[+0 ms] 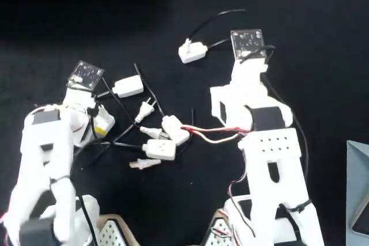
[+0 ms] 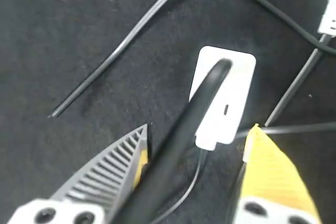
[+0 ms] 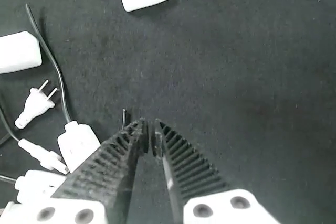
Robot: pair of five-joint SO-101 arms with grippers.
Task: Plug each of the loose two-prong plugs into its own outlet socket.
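In the high view I see a loose white two-prong plug (image 1: 147,109) mid-table. Its long axis runs diagonally, prongs aimed far and right, with a white rectangular outlet socket (image 1: 128,87) just to its far left.

In the left wrist view my left gripper (image 2: 199,128) is spread wide before a white rounded-corner socket (image 2: 223,98), which a black cable (image 2: 178,135) crosses.

In the right wrist view my right gripper (image 3: 149,124) is pressed together on nothing above the black tabletop (image 3: 252,77), and the plug (image 3: 34,103) lies off to one side.

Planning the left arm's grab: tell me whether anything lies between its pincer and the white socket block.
Yes. A thick black cable crosses over the white rectangular plastic socket block, running through the gap of the open left pincer. The pincer would likely close on the cable too.
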